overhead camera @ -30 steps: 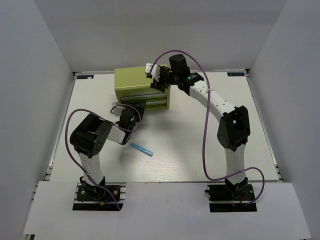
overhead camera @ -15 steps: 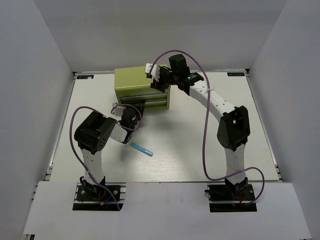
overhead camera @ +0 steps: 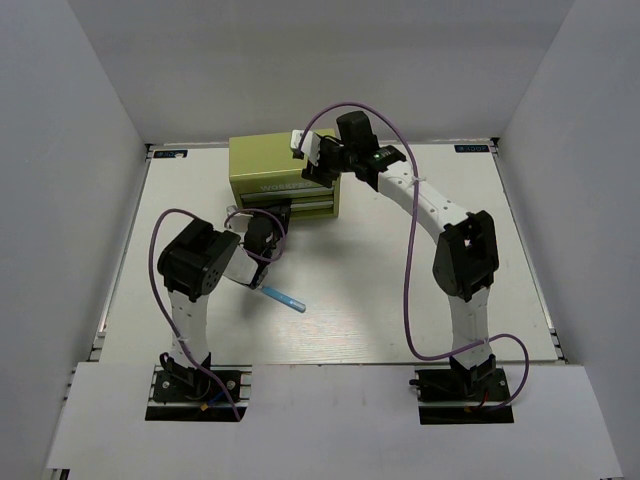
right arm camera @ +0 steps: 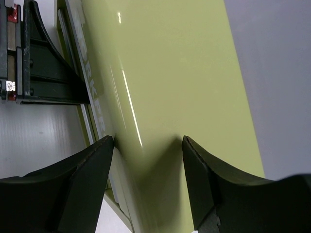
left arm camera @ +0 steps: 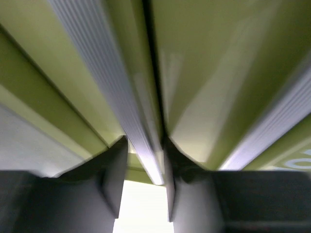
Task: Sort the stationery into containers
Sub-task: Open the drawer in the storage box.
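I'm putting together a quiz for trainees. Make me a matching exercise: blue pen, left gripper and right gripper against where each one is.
Things:
1. blue pen
2. left gripper
3. right gripper

Places:
A. at the top of the green chest
B. fingers either side of a drawer handle
C. lying on the table

Pairs: 1-C, 2-B, 3-A

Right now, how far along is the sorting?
Done: nothing I can confirm; the drawers of the tool chest look shut. In hand: the right tool rests on its top while the left tool straddles a drawer handle. Left: open it and stow the blue pen lying on the table; other pens aren't in view.
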Motion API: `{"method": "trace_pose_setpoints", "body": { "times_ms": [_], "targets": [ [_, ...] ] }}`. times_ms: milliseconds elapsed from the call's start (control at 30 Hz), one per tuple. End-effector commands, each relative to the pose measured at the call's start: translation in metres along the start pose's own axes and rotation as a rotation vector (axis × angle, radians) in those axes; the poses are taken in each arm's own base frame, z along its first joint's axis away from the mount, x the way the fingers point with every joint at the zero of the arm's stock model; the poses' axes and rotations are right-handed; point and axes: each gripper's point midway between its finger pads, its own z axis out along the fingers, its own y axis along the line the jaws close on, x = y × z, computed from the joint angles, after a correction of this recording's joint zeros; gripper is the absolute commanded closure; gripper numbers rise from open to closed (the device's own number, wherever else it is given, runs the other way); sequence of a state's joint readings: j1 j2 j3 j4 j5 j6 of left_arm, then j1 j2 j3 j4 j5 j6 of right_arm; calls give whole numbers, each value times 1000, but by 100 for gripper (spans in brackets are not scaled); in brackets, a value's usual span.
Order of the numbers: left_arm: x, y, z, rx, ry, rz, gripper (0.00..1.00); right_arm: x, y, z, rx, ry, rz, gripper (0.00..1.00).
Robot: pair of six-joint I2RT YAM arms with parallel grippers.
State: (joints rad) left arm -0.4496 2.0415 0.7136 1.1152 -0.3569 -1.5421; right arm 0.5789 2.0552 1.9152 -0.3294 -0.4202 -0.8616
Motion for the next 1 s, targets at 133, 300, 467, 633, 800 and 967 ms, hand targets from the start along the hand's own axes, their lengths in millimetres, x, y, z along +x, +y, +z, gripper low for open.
{"method": "trace_pose_setpoints", "body": {
  "times_ms": [133, 300, 467, 633, 800, 967],
  "targets": [
    [-7, 1, 11, 40, -47, -44, 83, 3, -10, 0, 32, 19, -12, 36],
    [-9, 5, 6, 66, -47, -65, 94, 4, -10, 0, 33, 25, -12, 36],
    [-4, 14, -11, 46, -26, -54, 100, 5, -9, 1, 28, 31, -9, 36],
    [3, 15, -30, 43, 32, -41, 100, 8, -13, 3, 33, 49, 1, 36],
    [14, 18, -60, 5, 98, -1, 100, 17, -11, 9, 32, 79, 21, 36],
    [19, 26, -65, -43, 136, 26, 89, 22, -10, 8, 29, 90, 33, 33]
  ]
}}
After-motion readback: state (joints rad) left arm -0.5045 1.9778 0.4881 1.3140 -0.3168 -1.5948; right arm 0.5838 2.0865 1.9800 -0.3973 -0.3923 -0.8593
